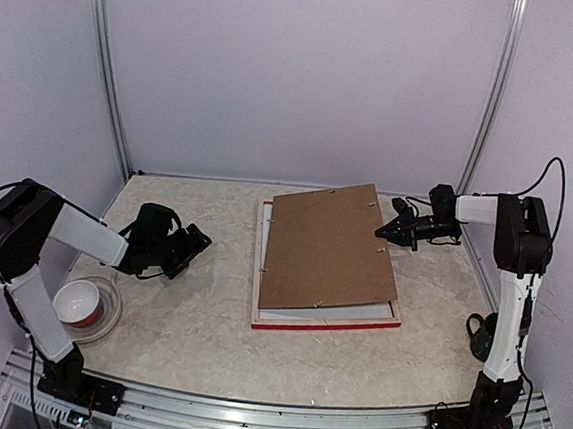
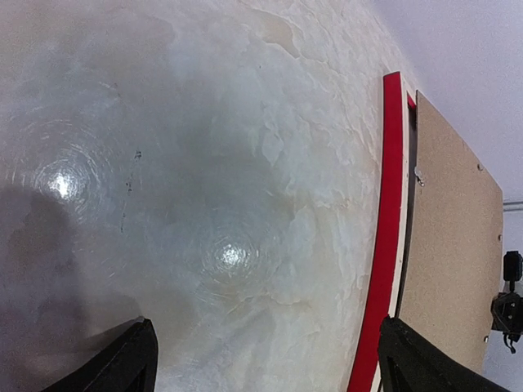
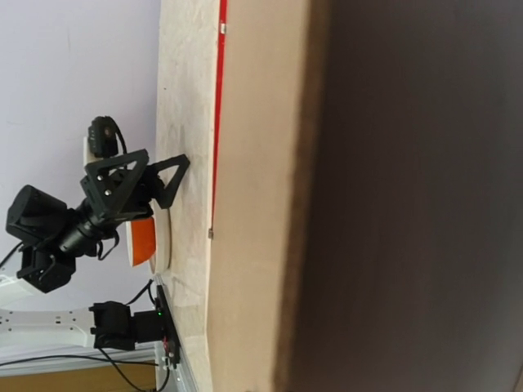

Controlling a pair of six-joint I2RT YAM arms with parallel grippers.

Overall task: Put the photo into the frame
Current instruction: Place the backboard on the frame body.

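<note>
A: Where does the frame (image 1: 327,325) sit?
B: It lies flat, right of the desk's centre and nearer the far edge, its red rim showing, a brown board (image 1: 329,243) askew over it.

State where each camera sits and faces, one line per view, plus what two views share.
Top: above and behind, looking down at the table; left arm and right arm show.
Left wrist: low, facing the frame; the open left end effector shows.
Right wrist: skimming the board, facing the left arm; own body unclear.
Shared: both wrists see the board.
</note>
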